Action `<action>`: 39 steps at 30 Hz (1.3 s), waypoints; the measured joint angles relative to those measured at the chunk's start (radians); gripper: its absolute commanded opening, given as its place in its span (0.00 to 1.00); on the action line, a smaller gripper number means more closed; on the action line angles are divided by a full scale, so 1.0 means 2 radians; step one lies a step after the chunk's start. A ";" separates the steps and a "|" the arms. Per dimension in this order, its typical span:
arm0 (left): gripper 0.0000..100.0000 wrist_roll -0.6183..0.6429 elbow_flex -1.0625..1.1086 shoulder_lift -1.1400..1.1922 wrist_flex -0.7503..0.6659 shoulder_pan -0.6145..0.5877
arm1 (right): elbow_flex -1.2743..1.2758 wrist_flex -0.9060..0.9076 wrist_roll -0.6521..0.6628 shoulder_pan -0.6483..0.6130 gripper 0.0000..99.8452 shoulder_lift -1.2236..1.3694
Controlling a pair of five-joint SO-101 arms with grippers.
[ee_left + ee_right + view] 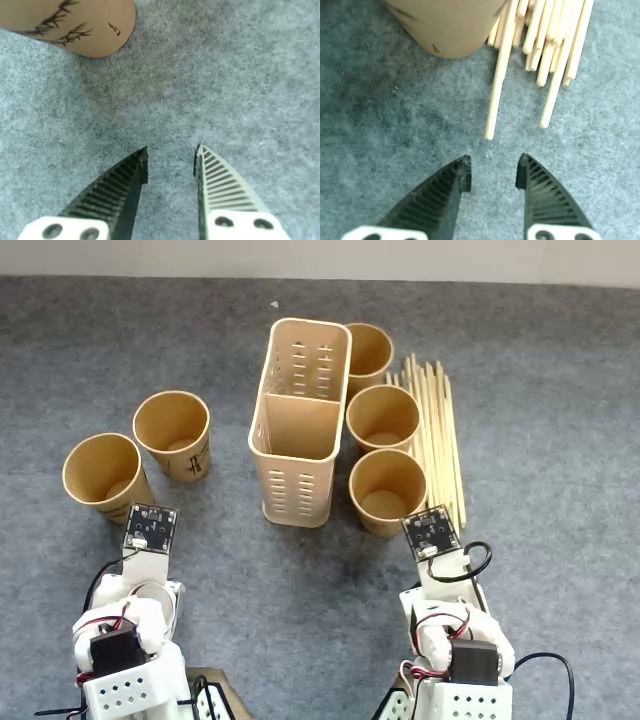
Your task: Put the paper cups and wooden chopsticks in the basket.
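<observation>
A tall tan slotted basket [298, 420] stands mid-table. Three paper cups stand along its right side, the nearest one [387, 490] just ahead of my right arm. Two more cups [105, 477] [173, 433] stand at the left. A bundle of wooden chopsticks [437, 435] lies right of the three cups. My left gripper [171, 156] is open over bare carpet, a cup's base [75, 25] a little beyond it. My right gripper [493, 169] is open, empty, just short of the chopstick ends [540, 45] and a cup base [445, 25].
Grey carpet [560, 390] covers the whole table. Both arm bases [125, 660] [455, 660] sit at the near edge. Open carpet lies between the arms in front of the basket.
</observation>
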 measured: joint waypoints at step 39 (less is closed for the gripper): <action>0.18 -0.070 0.000 0.002 -0.081 -0.038 | 0.000 -0.066 0.000 0.081 0.16 0.000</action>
